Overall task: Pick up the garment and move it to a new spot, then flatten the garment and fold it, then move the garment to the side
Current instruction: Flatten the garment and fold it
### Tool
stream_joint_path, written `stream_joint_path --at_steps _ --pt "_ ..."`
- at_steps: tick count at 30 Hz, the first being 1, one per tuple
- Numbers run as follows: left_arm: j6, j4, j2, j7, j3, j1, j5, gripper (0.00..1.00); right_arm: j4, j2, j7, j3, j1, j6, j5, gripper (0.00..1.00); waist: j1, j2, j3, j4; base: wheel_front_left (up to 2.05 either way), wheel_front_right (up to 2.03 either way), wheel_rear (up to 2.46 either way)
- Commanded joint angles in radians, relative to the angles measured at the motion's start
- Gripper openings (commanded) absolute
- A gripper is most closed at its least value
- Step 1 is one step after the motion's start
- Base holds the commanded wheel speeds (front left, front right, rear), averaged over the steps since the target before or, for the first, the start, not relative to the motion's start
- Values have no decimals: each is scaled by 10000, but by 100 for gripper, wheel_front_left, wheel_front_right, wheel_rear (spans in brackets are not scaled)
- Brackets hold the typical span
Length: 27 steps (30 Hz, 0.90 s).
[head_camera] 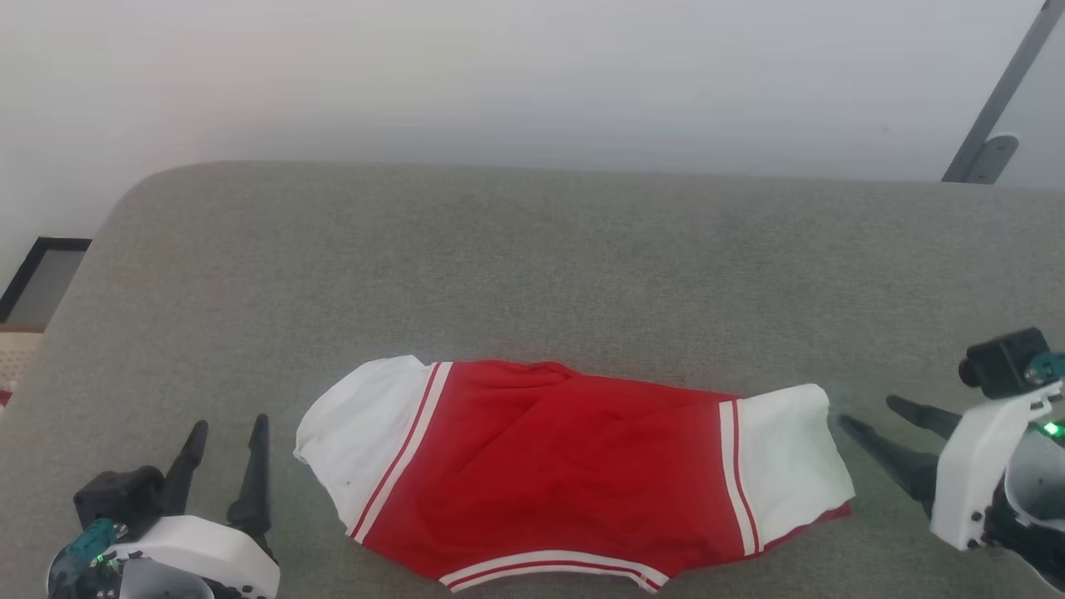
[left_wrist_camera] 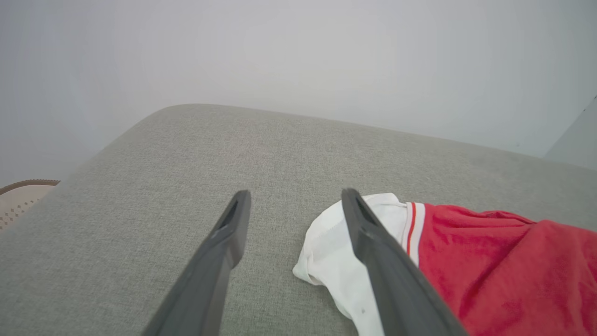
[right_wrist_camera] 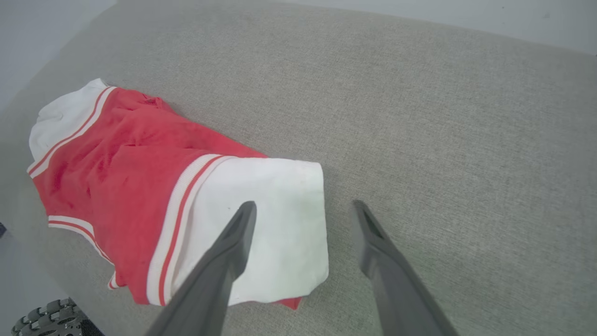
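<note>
Left hand [head_camera: 230, 422] hovers near the shirt's [head_camera: 566, 466] nearer white sleeve, fingers spread, empty; right hand [head_camera: 866, 409] points at the other sleeve, spread, empty. The shirt lies on the grey table [head_camera: 532, 249]; the right wrist view shows red cloth beneath that sleeve

Light soft, even, cool white, no hard source evident. Wall at 12 o'clock in the head and left wrist views hazy, washed pale. Garment [head_camera: 566, 466] throws a faint, blurred-edged shadow on the tabletop [head_camera: 532, 266]. White sleeves close to blown out, with little fold detail; red strongly saturated. Wrist views bow at the margins. Left pincer [left_wrist_camera: 296, 191] near the lens, slightly soft. Small green indicator light [head_camera: 1052, 428] glowing at 3 o'clock in the head view.
</note>
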Motion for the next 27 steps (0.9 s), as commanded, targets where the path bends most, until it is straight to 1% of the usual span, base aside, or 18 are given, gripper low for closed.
stream_joint_path --at_steps 1,5,10,14,22,23,24,27 --pt "51 -27 6 -41 3 102 99 100 19 214 159 -215 122 0 -93 100 0 0 47 33 0 0 0" --pt "66 -96 -13 -23 -106 -18 152 100 257 603 848 -706 156 0 -305 100 0 0 194 136 0 0 0" --pt "54 -127 -83 19 -242 -291 187 100 576 1089 1534 -922 -73 2 -604 100 0 0 470 338 0 0 0" --pt "35 -97 -171 50 -368 -500 209 100 979 1328 1922 -916 -250 0 -903 100 0 0 714 565 0 0 0" --pt "13 39 -256 28 -521 -803 266 100 1876 1666 2136 -581 -709 0 -1318 100 0 0 1056 898 0 0 0" --pt "12 54 -264 22 -526 -837 267 100 1913 1704 2089 -525 -775 0 -1327 36 0 0 1078 925 0 0 0" --pt "11 68 -270 17 -522 -869 268 100 1989 1724 2043 -485 -835 0 -1322 0 0 0 1095 948 0 0 0" --pt "21 106 -293 1 -512 -905 284 100 2155 1675 1897 -480 -995 0 -1372 0 0 0 1122 984 0 0 0"
